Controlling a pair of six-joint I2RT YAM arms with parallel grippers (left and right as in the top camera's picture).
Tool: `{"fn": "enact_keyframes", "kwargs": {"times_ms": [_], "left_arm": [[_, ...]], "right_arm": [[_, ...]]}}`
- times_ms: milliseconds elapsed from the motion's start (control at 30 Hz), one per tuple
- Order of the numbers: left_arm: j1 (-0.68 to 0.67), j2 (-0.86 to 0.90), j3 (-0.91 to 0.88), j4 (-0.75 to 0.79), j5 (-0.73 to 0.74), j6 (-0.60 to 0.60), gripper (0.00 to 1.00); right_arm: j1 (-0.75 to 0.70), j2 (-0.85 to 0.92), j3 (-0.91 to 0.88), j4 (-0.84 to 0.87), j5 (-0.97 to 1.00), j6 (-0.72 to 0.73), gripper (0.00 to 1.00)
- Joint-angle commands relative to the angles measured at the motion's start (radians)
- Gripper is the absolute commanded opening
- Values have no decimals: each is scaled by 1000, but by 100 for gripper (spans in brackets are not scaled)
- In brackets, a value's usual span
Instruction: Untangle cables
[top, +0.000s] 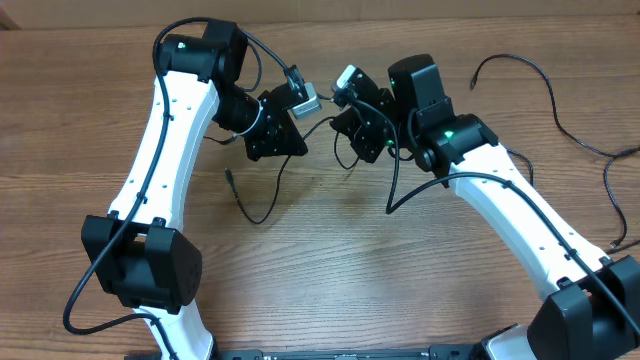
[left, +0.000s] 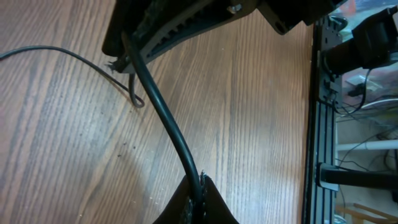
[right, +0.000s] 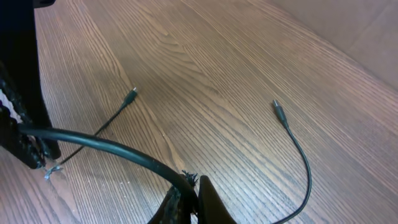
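Left claw (left: 198, 198): pinched tight on black cable (left: 168, 121). Right claw (right: 189, 198): also clamped narrow on same cable. Cable spans short gap between claws, above wooden surface (top: 330, 285). Thin strand (right: 99, 126) trails from left claw side, plug end resting on surface. Second thin strand (right: 297, 144) lies apart, plug end free. Long loose strand (top: 548, 80) lies on surface at far right.

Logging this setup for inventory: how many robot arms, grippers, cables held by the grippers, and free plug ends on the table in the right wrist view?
Robot arms: 2
Grippers: 2
Held cable: 1
Free plug ends: 2
Total: 7
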Motion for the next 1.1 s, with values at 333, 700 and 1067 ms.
{"fn": "enact_keyframes", "kwargs": {"times_ms": [333, 700, 1067], "left_arm": [[-4, -27, 17, 46, 53, -28, 4], [0, -27, 17, 62, 91, -29, 4], [1, -27, 17, 72, -17, -98, 100]], "right_arm": [[0, -32, 18, 6, -34, -18, 25], [0, -32, 18, 50, -47, -25, 4], [-45, -32, 18, 153, 11, 194, 4]]}}
